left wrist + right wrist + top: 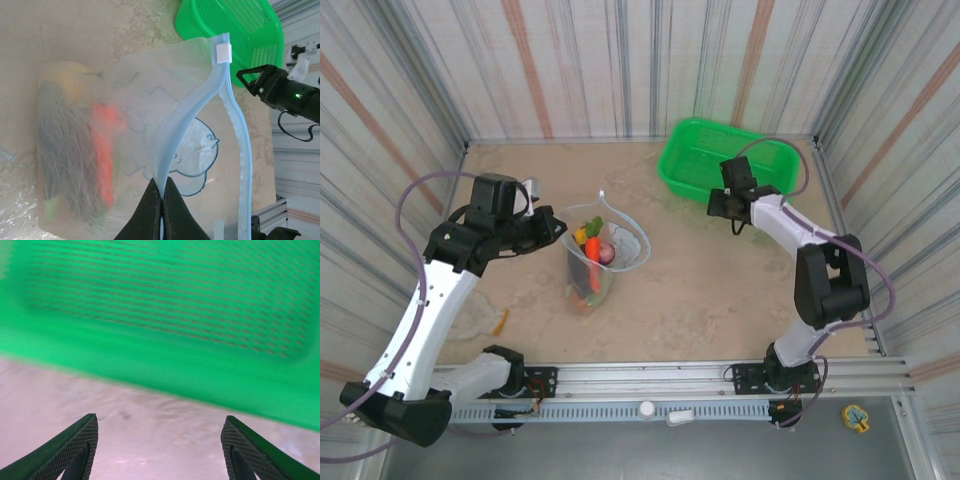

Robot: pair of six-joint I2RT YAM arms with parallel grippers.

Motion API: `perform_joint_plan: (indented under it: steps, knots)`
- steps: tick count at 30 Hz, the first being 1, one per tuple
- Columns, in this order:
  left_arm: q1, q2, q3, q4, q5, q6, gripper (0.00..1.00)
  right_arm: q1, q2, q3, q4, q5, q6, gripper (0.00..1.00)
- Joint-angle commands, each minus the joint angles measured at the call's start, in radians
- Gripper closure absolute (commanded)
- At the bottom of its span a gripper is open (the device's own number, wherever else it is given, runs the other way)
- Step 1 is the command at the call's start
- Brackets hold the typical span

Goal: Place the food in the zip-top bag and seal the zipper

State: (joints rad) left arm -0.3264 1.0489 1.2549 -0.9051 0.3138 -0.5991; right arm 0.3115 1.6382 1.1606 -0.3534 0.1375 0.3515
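Pinches the thin light-blue zipper strip (186, 117) of the clear flat plastic bag (150, 115), the one printed with a blue cartoon elephant, in the left gripper (162, 184). Black fingers pressed flat together on that single lip, no gap between them. Leaves the other lip free, bowed away to the right, with a wide gaping mouth between the two. Both lips joined again at a small white slider (223, 52) at the far end of the mouth.

Seen from above: bag near the middle of the beige marbled table (720, 290), mouth open toward the overhead camera, gripper at its left edge.

Inside the bag, through the plastic: an orange toy carrot (104, 150), a dark blurred shape just beside it, something yellow toward the far corner, a touch of green at the bottom. From above, also a small purple-pink ball (605, 254) beside the carrot, and green leaves at the top of the heap. Out on the table near the left arm, well apart from the bag: one small orange piece (502, 320).

Over to the right, the right gripper (160, 417): spread wide, nothing between its fingers, low over bare table, just in front of the near wall of the green plastic mesh basket (160, 355). Well apart from the bag.
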Motion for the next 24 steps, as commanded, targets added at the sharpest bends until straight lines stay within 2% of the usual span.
perform_joint_plan:
  steps: [1,4,6,7,11,15,24]
  knots:
    - [0.006,0.002,0.009,-0.037,0.013,0.065,1.00,0.158,-0.226,-0.078,0.236,-0.202,-0.312,0.32]
    - [0.007,0.023,0.028,-0.044,0.031,0.084,1.00,0.247,-0.337,-0.091,0.267,-0.297,-0.518,0.33]
    - [0.007,0.041,0.047,-0.047,0.055,0.102,1.00,0.253,-0.375,-0.062,0.220,-0.416,-0.626,0.33]
    - [0.007,0.049,0.059,-0.050,0.065,0.113,1.00,0.253,-0.378,-0.035,0.197,-0.415,-0.645,0.33]
    - [0.007,0.054,0.079,-0.061,0.056,0.124,1.00,0.232,-0.311,0.128,0.053,-0.502,-0.519,0.34]
    - [0.007,0.045,0.070,-0.055,0.062,0.110,1.00,0.271,-0.208,0.234,-0.025,-0.593,-0.353,0.34]
    - [0.006,0.035,0.070,-0.047,0.081,0.079,1.00,0.375,-0.029,0.327,-0.132,-0.478,-0.347,0.31]
